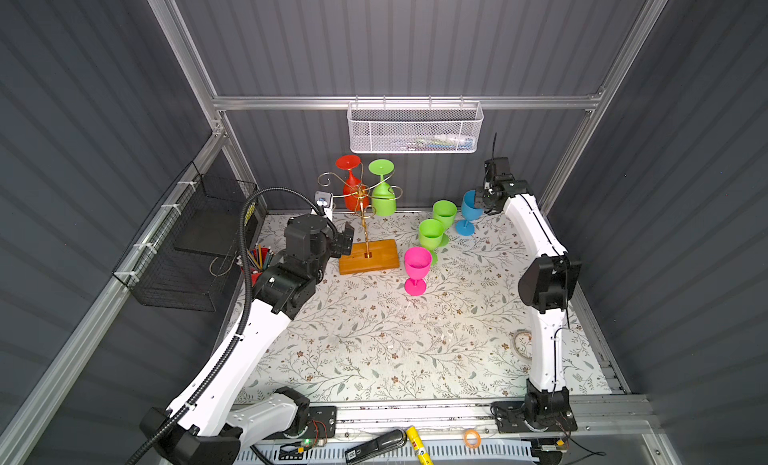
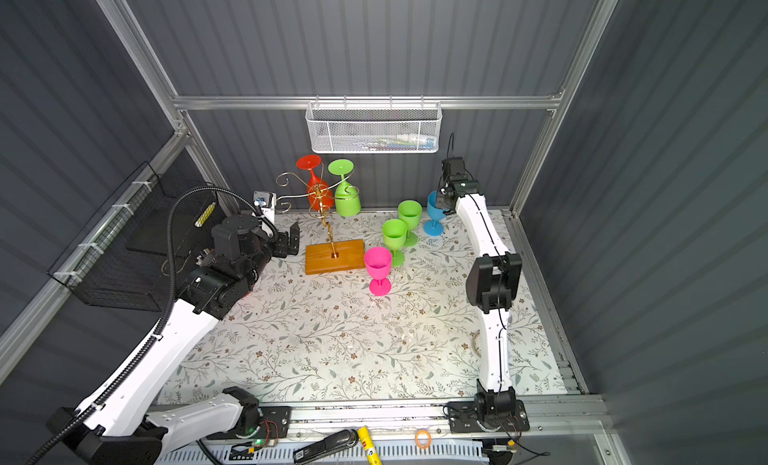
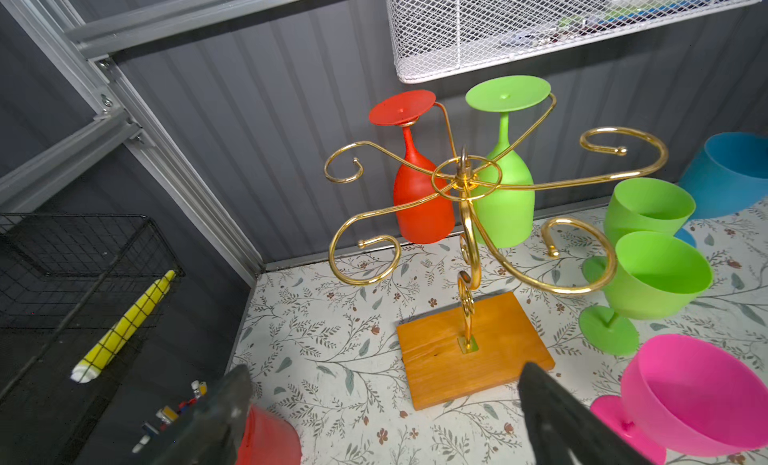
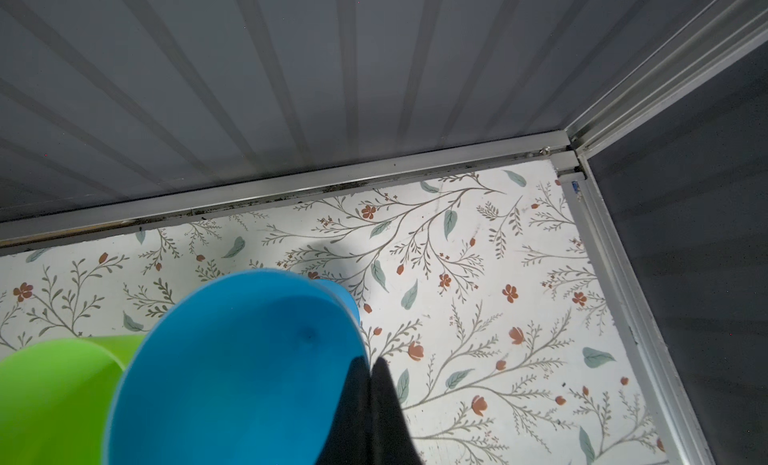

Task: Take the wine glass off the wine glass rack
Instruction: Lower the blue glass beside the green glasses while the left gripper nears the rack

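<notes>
The red glass (image 3: 424, 201) and the hanging green glass (image 3: 505, 205) are hung upside down by their feet from the rear arms of the gold rack (image 3: 465, 180), whose wooden base (image 3: 457, 371) is set on the flowered table (image 1: 374, 338) near the back wall. The left gripper (image 3: 384, 373) is held high above the table, short of the rack, jaws spread wide, with nothing between them. The right gripper (image 4: 369, 363) is pinched on the rim of the blue glass (image 1: 469, 207), right of two upright green glasses (image 1: 430, 234) and a pink glass (image 1: 417, 267).
</notes>
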{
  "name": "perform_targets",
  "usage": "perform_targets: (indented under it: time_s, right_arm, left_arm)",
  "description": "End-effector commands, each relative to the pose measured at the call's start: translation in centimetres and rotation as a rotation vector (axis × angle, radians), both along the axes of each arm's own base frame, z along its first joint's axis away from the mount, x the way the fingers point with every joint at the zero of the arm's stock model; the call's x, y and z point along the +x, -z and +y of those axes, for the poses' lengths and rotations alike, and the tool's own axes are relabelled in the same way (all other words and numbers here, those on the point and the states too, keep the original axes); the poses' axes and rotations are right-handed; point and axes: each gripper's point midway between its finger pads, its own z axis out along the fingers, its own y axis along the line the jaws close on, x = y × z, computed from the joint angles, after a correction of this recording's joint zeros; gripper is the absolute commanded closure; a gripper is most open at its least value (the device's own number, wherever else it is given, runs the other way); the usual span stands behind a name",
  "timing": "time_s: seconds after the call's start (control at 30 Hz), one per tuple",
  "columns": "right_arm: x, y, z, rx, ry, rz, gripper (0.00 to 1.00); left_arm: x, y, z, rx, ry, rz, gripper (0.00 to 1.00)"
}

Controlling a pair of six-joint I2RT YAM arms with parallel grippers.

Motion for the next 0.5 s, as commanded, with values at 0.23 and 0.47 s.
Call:
perform_targets:
  time_s: [0.23,0.47]
  right_arm:
    - [1.6,1.3,-0.1,-0.015,-0.015,-0.016,1.0]
    - [1.9,2.5,0.4,0.003,-0.028,-0.003,0.97]
  left_arm:
    - [0.3,-0.2,-1.4,-0.071,0.061,0.015,0.0]
    - [0.4,-0.1,-1.5,-0.07,0.066,0.017,0.0]
